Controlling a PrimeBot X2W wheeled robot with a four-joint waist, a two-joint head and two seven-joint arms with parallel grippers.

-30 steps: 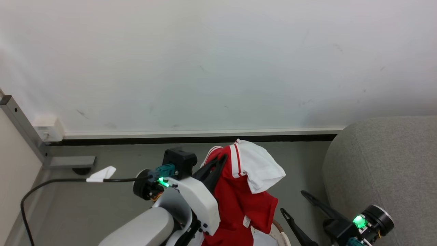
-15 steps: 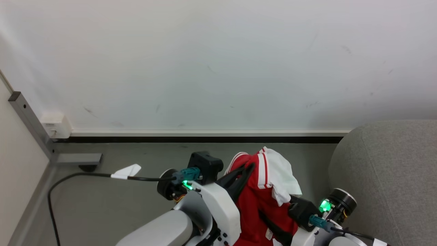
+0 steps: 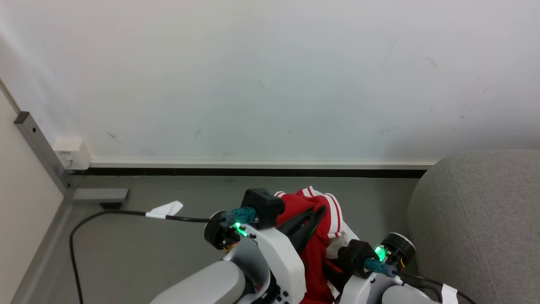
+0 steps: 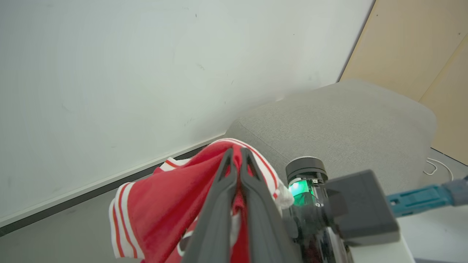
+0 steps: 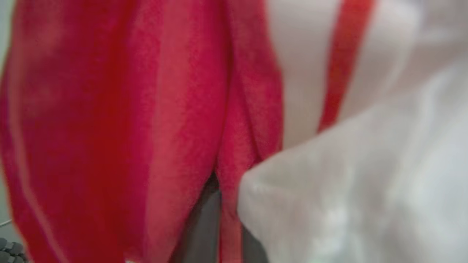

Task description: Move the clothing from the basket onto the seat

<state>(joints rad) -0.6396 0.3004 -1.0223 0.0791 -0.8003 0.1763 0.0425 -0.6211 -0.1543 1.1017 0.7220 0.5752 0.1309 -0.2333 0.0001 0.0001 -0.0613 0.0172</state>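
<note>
**A:** What do we make of the fabric?

**B:** We see soft red knit clothing (image 3: 301, 204) with white striped trim, bunched into long hanging folds. A pale white cloth (image 3: 346, 237), thin and crumpled, sags from the side of it nearest the seat.

**A:** And the seat?

**B:** It is a large grey woven upholstered seat (image 3: 485, 219) with a rounded edge, and part of it is cut off by the frame. The clothing hangs just beside that edge, off the seat and apart from it, over the smooth grey floor (image 3: 168, 253).

**A:** How do we read the claws?

**B:** The left claw (image 4: 234, 151) is pressed together, its long dark fingers pinching a ridge of the red clothing (image 4: 164, 204) at the top of the bundle, on the side away from the seat. The right claw (image 5: 223, 219) is closed too, with a strip of red fabric (image 5: 109, 128) nipped between its fingers where the red meets the white cloth (image 5: 347, 182).

**A:** What is hard to make out?

**B:** The right wrist view is blurred and very close, so we cannot tell how much cloth the right claw has. From the head, that claw's fingers are lost behind the folds. We cannot read any print on the clothing.
</note>
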